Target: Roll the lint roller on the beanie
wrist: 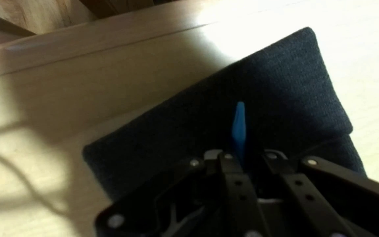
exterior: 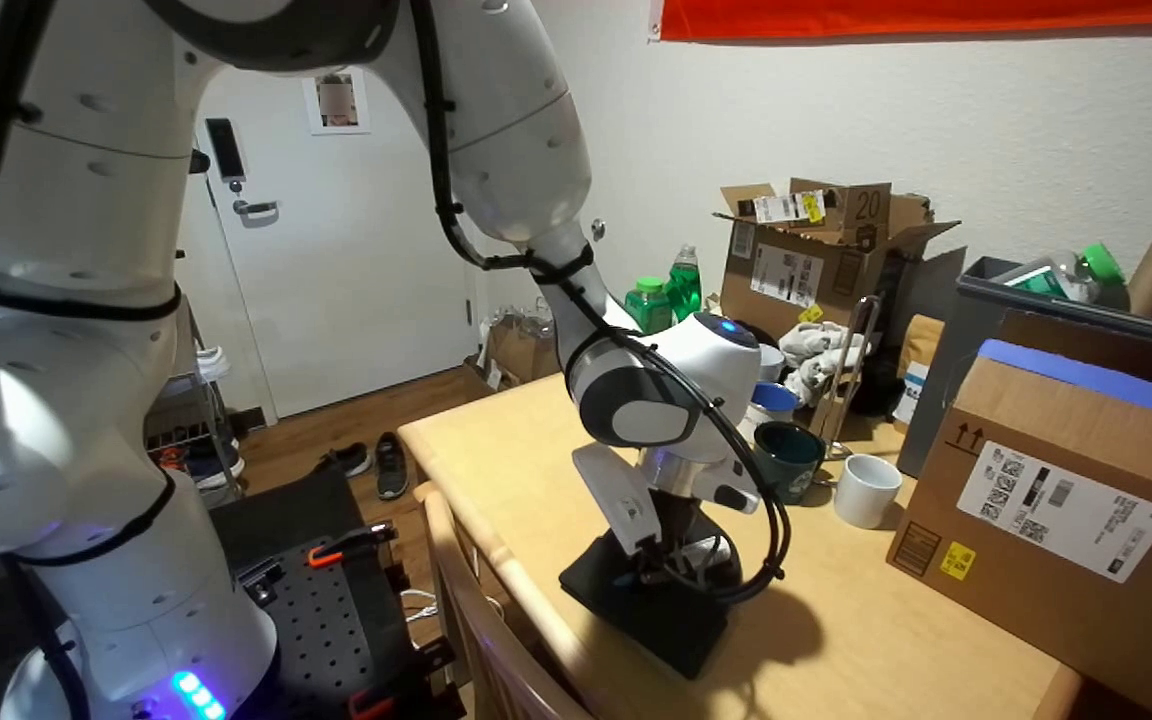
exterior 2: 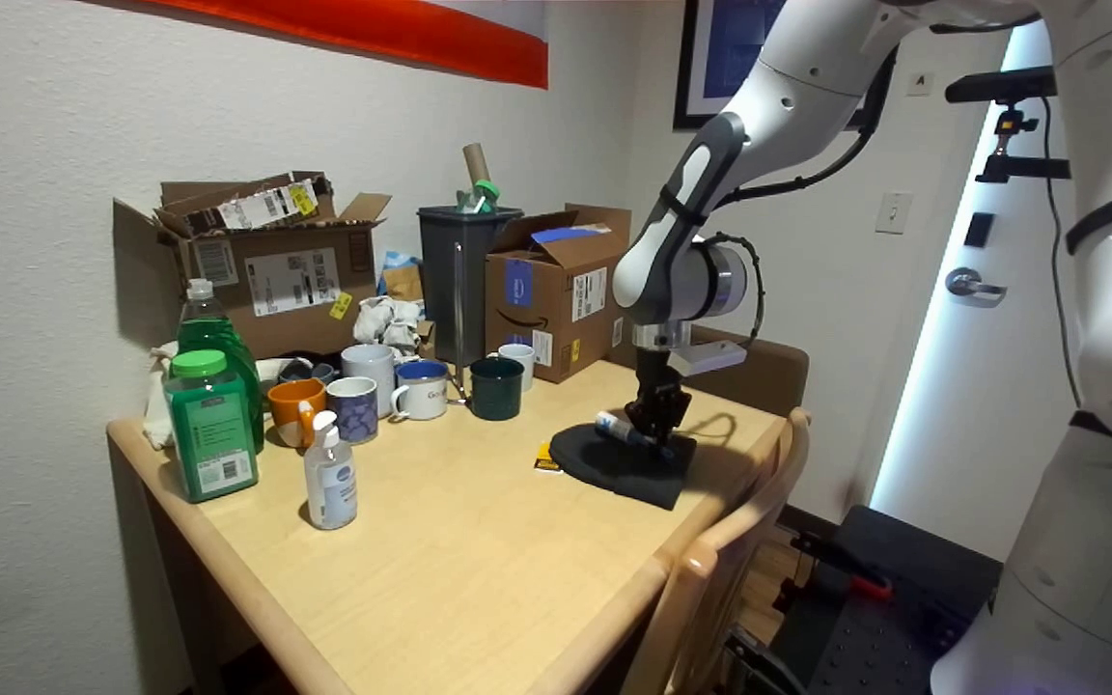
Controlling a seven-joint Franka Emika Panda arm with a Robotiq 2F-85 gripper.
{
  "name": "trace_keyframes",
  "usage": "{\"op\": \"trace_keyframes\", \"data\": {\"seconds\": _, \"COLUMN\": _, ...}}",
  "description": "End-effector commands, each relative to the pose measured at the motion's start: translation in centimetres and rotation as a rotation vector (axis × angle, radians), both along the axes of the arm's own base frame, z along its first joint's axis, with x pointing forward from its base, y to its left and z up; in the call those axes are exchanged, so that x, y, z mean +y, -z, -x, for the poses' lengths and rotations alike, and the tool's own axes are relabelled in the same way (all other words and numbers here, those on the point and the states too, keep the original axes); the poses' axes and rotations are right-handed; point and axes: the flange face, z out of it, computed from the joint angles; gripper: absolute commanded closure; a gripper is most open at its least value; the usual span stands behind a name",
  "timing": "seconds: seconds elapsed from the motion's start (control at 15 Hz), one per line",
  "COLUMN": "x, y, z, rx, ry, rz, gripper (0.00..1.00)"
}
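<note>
The end effector (wrist: 248, 158) is clamped on the blue handle (wrist: 239, 128) of the lint roller (exterior 2: 619, 430), the white end toward the rounded crown of the black beanie (exterior 2: 599, 466), which lies flat on the desk (exterior 2: 421, 550) beneath; whether roller and fabric touch cannot be told.

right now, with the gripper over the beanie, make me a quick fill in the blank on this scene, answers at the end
1. In the wrist view, the end of the lint roller showing past the gripper is ____.
2. Directly beneath the lint roller, on the table, lies the ____.
3. In an exterior view, the orange mug appears just to the ____ of the purple-patterned mug.
4. The wide bottle near the table's edge has a ____ lid.

Missing words: blue; beanie; left; green.
</note>
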Motion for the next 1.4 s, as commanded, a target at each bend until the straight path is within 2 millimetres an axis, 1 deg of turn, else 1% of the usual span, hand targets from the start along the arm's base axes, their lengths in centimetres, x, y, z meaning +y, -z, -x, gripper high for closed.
{"op": "trace_keyframes", "data": {"seconds": 0.0, "x": 0.1, "y": -0.1, "z": -0.1, "rx": 0.001, "ry": -0.002, "rz": 0.000, "gripper": 0.89}}
{"op": "trace_keyframes", "data": {"seconds": 0.2, "x": 0.2, "y": -0.1, "z": -0.1, "rx": 0.001, "ry": -0.004, "rz": 0.000, "gripper": 0.89}}
{"op": "trace_keyframes", "data": {"seconds": 0.27, "x": 0.2, "y": -0.1, "z": -0.1, "rx": 0.001, "ry": -0.004, "rz": 0.000, "gripper": 0.97}}
{"op": "trace_keyframes", "data": {"seconds": 0.67, "x": -0.8, "y": 1.4, "z": -0.7, "rx": 0.036, "ry": 0.001, "rz": -0.009, "gripper": 0.97}}
{"op": "trace_keyframes", "data": {"seconds": 0.8, "x": -1.3, "y": 1.5, "z": -0.8, "rx": 0.036, "ry": 0.005, "rz": -0.008, "gripper": 0.97}}
{"op": "trace_keyframes", "data": {"seconds": 1.0, "x": -2.5, "y": 0.7, "z": -0.4, "rx": 0.017, "ry": 0.027, "rz": 0.001, "gripper": 0.97}}
{"op": "trace_keyframes", "data": {"seconds": 1.2, "x": -4.4, "y": 0.4, "z": 0.1, "rx": 0.006, "ry": 0.057, "rz": -0.015, "gripper": 0.97}}
{"op": "trace_keyframes", "data": {"seconds": 1.33, "x": -5.6, "y": 0.6, "z": 0.5, "rx": 0.003, "ry": 0.079, "rz": -0.029, "gripper": 0.97}}
